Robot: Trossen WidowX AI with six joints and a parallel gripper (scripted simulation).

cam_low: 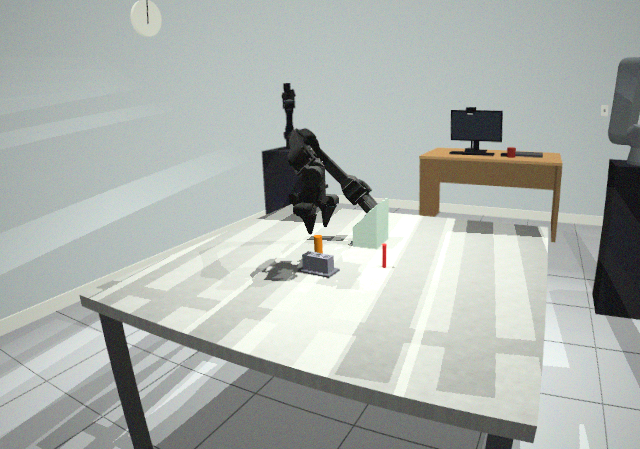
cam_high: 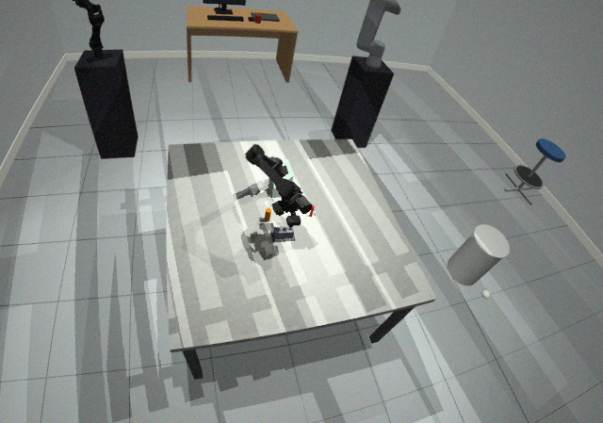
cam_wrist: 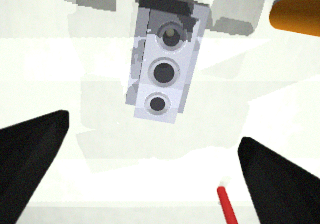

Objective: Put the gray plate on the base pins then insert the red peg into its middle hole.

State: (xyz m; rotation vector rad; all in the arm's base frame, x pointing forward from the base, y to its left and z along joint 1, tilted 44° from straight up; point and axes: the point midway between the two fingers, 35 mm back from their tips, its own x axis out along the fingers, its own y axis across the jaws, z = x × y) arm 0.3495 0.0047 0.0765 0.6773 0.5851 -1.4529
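The gray plate is a block with three holes in a row on top. It sits over the base and looks about level. A pin tip shows in the top hole in the wrist view; the middle hole is dark and has no peg. Whether the plate is fully down cannot be told. The red peg stands upright on the table, apart from the base. My gripper is open and empty, above the plate and beside the peg.
An orange cylinder stands upright close behind the base in the exterior view. A pale green wedge-shaped block stands farther back, near the arm's lower part. The tabletop carries striped shadows.
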